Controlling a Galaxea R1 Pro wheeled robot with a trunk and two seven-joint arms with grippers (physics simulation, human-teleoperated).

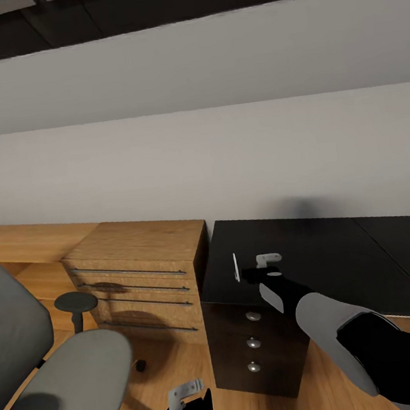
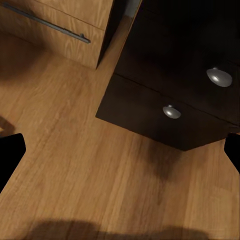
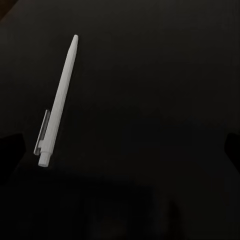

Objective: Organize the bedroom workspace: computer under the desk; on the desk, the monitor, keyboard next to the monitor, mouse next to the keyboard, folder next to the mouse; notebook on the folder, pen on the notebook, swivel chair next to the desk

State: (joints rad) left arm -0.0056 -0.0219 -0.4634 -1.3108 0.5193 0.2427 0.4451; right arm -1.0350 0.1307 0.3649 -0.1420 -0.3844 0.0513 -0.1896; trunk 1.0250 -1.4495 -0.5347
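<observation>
At far left the grey chair (image 1: 52,374) stands on the wood floor (image 2: 100,175), near a wooden chest (image 1: 140,275). The left end effector (image 1: 186,398) hangs low over the floor beside the black drawer unit (image 1: 251,335), its fingers apart and holding nothing. Further right, the pen (image 1: 236,267) lies flat on the glossy black counter (image 1: 329,260), close to the edge above the drawers. The right end effector (image 1: 269,264) hovers just beside the pen, open and empty, its fingertips at the edges of the right wrist view. The pen (image 3: 59,100) looks light, stiff and thin, lying low on a slick top, so it may roll or skid; pinching across its middle, jaws square to its length, seems safest.
</observation>
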